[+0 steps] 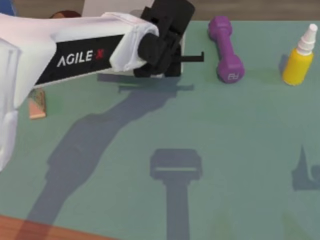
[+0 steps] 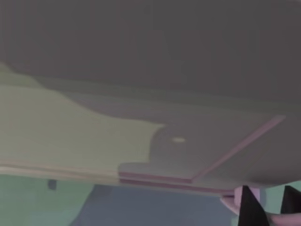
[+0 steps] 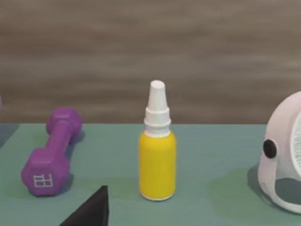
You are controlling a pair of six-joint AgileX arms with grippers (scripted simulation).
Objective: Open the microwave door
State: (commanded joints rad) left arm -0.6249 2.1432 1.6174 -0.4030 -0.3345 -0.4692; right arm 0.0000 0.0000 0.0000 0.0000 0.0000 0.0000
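Left hand [image 1: 170, 50] lies over the microwave [image 1: 107, 9] at bench rear; finger state indeterminate. Door [image 2: 155, 113] fills its wrist view. Right arm unseen.

dumbbell [image 1: 226, 49] between microwave [image 1: 107, 9] and bottle [image 1: 300, 55]
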